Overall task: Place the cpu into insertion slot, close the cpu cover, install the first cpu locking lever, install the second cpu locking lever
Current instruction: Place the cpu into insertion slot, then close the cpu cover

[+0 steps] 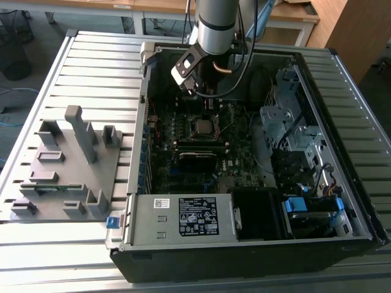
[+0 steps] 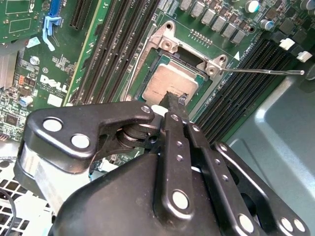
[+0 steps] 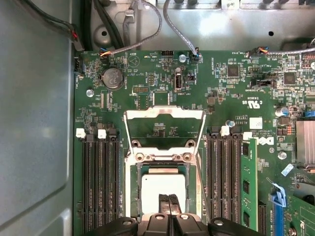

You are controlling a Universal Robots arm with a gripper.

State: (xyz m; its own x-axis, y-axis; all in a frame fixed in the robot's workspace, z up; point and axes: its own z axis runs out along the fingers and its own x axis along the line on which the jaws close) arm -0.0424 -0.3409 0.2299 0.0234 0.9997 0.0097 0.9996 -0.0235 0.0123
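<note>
Between the banks of memory slots (image 3: 101, 187), the cpu (image 3: 160, 183) lies flat in the insertion slot (image 3: 133, 191), square and dull silver-grey. The gripper (image 3: 169, 200) is pinched narrow, its tips over the chip's edge. The cpu cover (image 3: 165, 114) stands open.

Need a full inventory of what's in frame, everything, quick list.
computer case: one, black, open on the slatted table
fixture: one, grey, on the table, exterior view's left
motherboard: one, green, inside the case
cpu: one, silver-grey, in the insertion slot
cpu cover: one, silver, swung open
memory slots: several, black, flanking the insertion slot
power supply: one, silver, low in the exterior view
arm: one, grey, above the case
gripper: one, black, shut, tips over the cpu
</note>
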